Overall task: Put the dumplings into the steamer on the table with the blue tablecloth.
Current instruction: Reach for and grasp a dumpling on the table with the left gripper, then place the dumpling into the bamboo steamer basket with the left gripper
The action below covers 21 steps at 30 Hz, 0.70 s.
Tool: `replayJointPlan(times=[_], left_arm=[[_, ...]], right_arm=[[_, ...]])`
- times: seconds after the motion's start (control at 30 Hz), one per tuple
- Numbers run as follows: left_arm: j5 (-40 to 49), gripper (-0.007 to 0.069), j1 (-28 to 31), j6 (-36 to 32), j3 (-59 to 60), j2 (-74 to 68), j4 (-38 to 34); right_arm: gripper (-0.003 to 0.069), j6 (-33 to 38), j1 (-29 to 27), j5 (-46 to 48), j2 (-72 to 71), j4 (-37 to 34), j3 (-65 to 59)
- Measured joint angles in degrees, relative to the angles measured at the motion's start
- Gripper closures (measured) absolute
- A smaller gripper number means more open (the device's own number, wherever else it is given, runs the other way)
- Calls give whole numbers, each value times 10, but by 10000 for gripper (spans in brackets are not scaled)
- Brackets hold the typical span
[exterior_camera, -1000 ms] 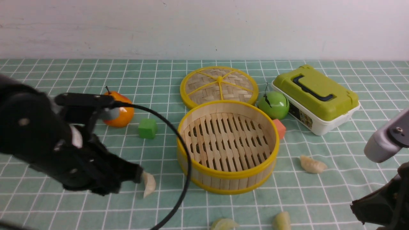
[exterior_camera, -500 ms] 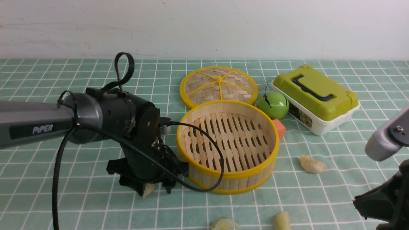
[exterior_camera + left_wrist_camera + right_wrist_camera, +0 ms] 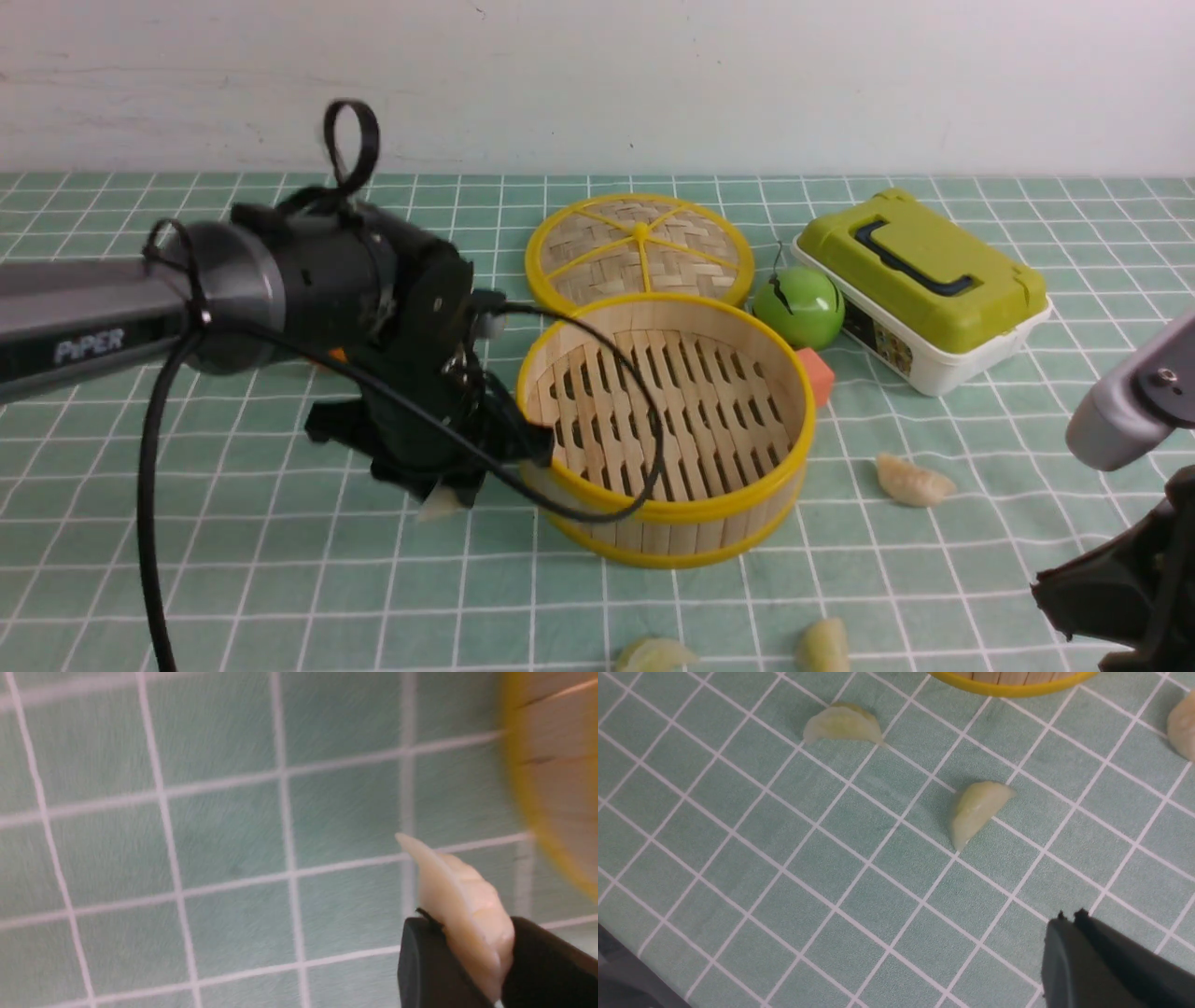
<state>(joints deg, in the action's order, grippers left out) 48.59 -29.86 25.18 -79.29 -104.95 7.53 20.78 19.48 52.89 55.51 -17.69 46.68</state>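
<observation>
Spanning the whole front view, the surface [image 3: 187, 579] carries a pale green cloth ruled in white squares. The left arm [image 3: 280, 280], black and grey with a looped cable, reaches across it to the left side of the steamer [image 3: 672, 534]. That round bamboo basket has yellow rims and a slatted floor. A white box with a green lid [image 3: 920, 280] stands behind and to the right of the steamer. The flat woven lid [image 3: 639, 247] lies just behind the steamer. A green apple [image 3: 799, 306] sits behind the steamer on its right, and an orange cube [image 3: 819, 373] shows just beside the wall there.

The right claw [image 3: 1070, 917] hangs in front and to the right of the steamer, its two fingers pressed together on nothing. The left claw [image 3: 472, 952] points down just left of the steamer wall, pinching a cream dumpling [image 3: 460, 896] by one end. This dumpling is clear of the cloth and outside the rim.

Another dumpling [image 3: 913, 482] lies to the right of the steamer. Two greenish dumplings [image 3: 843, 723] [image 3: 976, 809] lie in front of the steamer, apart from each other.
</observation>
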Motion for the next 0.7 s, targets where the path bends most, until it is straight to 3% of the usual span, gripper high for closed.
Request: replayJointPlan(times=[0.27,0.43,0.7], left_arm=[[-1,443,-79,-27,-212,-31,-37],[9,443,-82,-28,-326,-156,-75],[26,443,-82,-20,-439,-297,-75]], right_arm=[[648,-30,0,25,-7,0,0],[642,-34,0,72,-55,7,0],[636,-57,0,104,-148,48,1]])
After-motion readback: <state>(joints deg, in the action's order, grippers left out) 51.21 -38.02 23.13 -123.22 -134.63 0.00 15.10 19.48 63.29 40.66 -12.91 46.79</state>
